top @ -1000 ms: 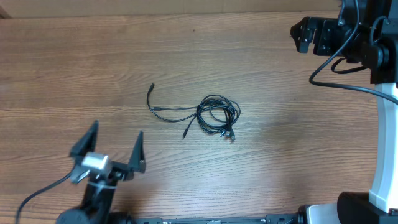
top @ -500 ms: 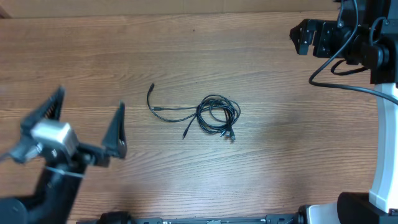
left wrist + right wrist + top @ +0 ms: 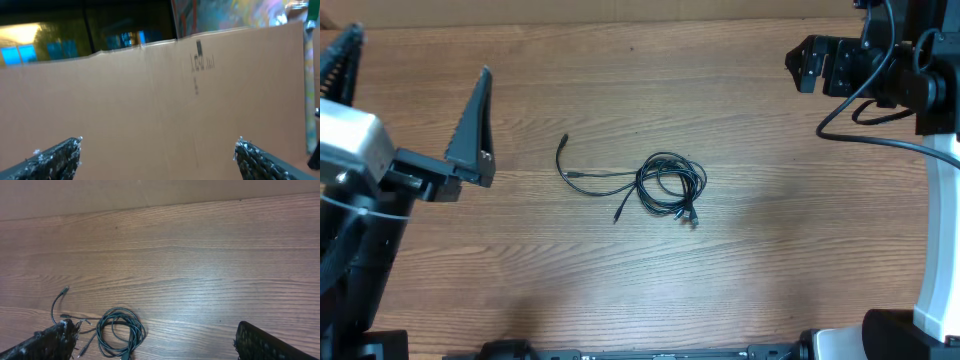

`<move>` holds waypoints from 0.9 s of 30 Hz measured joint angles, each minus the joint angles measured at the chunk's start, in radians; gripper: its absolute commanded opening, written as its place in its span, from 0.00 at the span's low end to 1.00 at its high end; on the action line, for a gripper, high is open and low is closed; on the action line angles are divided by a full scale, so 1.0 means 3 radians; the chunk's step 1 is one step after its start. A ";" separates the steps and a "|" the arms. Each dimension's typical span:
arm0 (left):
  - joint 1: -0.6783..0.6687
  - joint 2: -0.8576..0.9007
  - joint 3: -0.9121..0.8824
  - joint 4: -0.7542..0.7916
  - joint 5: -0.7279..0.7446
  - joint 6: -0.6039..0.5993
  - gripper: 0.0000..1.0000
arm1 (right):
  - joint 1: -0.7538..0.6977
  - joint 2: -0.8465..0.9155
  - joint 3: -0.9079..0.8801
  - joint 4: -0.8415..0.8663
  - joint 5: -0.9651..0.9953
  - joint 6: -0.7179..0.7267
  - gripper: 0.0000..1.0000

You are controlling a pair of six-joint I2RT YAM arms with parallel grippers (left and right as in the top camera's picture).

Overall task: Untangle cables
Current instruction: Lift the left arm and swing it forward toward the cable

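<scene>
- Your left gripper (image 3: 420, 50) hangs over the left side of the wooden table (image 3: 770, 260), raised close to the overhead camera. Its two fingers are spread wide, with nothing between them.
- In the left wrist view, that gripper (image 3: 157, 142) points at a brown cardboard wall (image 3: 150, 95). Only the two dark fingertips show, at the bottom corners of the picture.
- Your right gripper (image 3: 820, 62) sits at the far right corner of the table. Its jaws are also wide apart and empty, and a thicker black wire (image 3: 860, 125) loops down from its arm.
- The cables (image 3: 660, 187) lie flat on the bare wood near the middle of the table, well apart from both grippers.
- They are thin black cords wound into a loose coil of several overlapping loops.
- One strand runs left out of the coil and bends up to a small plug. A shorter end pokes out at the coil's lower left, and small connectors rest at its lower right edge.
- In the right wrist view, the cables (image 3: 117, 335) show low on the left, just beside that gripper's (image 3: 155, 326) left fingertip in the picture.
</scene>
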 measured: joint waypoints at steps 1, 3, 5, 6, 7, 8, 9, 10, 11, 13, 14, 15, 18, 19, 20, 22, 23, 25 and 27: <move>0.0000 -0.0003 0.0000 0.0055 0.0001 0.0001 1.00 | 0.0000 0.0000 0.0000 0.0000 0.0001 0.0000 1.00; 0.0000 -0.0006 0.0006 0.0060 0.0014 0.0001 1.00 | 0.0000 0.0000 0.0000 0.0000 0.0000 0.0000 1.00; 0.0000 -0.0005 0.0008 0.0017 0.0015 0.0001 1.00 | 0.0000 0.0000 0.0000 0.0004 0.0001 0.0000 1.00; 0.0000 -0.0003 0.0009 -0.0043 0.0017 0.0001 1.00 | 0.0000 0.0000 0.0000 0.0005 0.0001 0.0001 1.00; 0.0000 0.0001 0.0010 -0.0107 0.0024 0.0000 1.00 | 0.0000 0.0000 0.0000 0.0004 0.0000 0.0001 1.00; 0.0000 0.0005 0.0013 -0.0202 0.0032 0.0001 1.00 | 0.0000 0.0000 0.0000 0.0004 0.0001 0.0000 1.00; 0.0000 0.0008 0.0015 -0.0287 0.0046 0.0001 1.00 | 0.0000 0.0000 0.0000 0.0004 0.0001 0.0001 1.00; 0.0000 0.0014 0.0018 -0.0401 0.0062 0.0010 1.00 | 0.0000 0.0000 0.0000 0.0006 0.0001 -0.0001 1.00; -0.0001 0.0020 0.0019 -0.0497 0.0076 0.0042 1.00 | 0.0000 0.0000 0.0000 0.0005 0.0001 0.0000 1.00; -0.0037 0.0032 -0.0006 -0.0598 0.0062 0.0158 1.00 | 0.0000 0.0000 0.0000 0.0005 0.0000 0.0000 1.00; -0.0097 0.0031 -0.0037 -0.0599 0.0019 0.0221 1.00 | 0.0000 0.0000 0.0000 0.0003 0.0003 0.0000 1.00; -0.0167 0.0020 -0.0083 -0.0599 -0.0032 0.0278 1.00 | 0.0000 0.0000 0.0000 0.0001 0.0001 0.0000 1.00; -0.0409 -0.0067 -0.0343 -0.0483 -0.0244 0.0445 0.99 | 0.0000 0.0000 0.0000 -0.0032 0.0006 0.0001 1.00; -0.0473 -0.0099 -0.0443 -0.0423 -0.0315 0.0487 1.00 | 0.0000 0.0000 0.0000 -0.0046 0.0017 0.0000 1.00; -0.0532 -0.0136 -0.0576 -0.0309 -0.0392 0.0523 1.00 | 0.0000 0.0000 0.0000 -0.0055 0.0029 0.0001 1.00; -0.0594 -0.0170 -0.0809 -0.0153 -0.0488 0.0581 1.00 | -0.0001 0.0000 0.0000 -0.0080 0.0064 0.0000 1.00; -0.0598 -0.0172 -0.0927 -0.0071 -0.0521 0.0596 1.00 | 0.0000 0.0000 0.0000 -0.0100 0.0079 0.0000 1.00; -0.0598 -0.0163 -0.1167 0.0098 -0.0575 0.0615 1.00 | 0.0000 0.0000 0.0000 -0.0150 0.0134 0.0000 1.00; -0.0598 -0.0128 -0.1387 0.0249 -0.0591 0.0627 1.00 | 0.0000 0.0000 0.0000 -0.0188 0.0197 0.0000 1.00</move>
